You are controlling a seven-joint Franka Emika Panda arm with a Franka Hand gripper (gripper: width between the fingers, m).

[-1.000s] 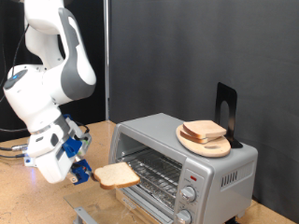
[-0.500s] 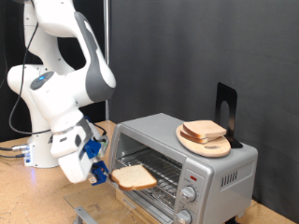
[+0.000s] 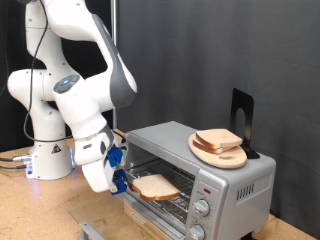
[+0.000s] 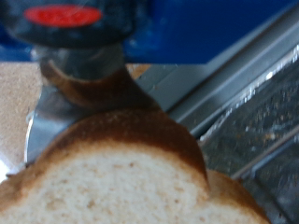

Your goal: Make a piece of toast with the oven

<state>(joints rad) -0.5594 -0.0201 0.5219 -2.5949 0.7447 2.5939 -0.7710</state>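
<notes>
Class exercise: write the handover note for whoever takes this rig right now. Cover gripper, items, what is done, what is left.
Gripper: jaws shut on a spatula carrying a pale square bread slice with brown crust, held at the open mouth of the boxy silver toaster oven.
Other slices sit on the round wooden board atop the oven.
Done: slice picked up and brought to the oven.
Left: put it on the rack, close the oven, toast.
</notes>
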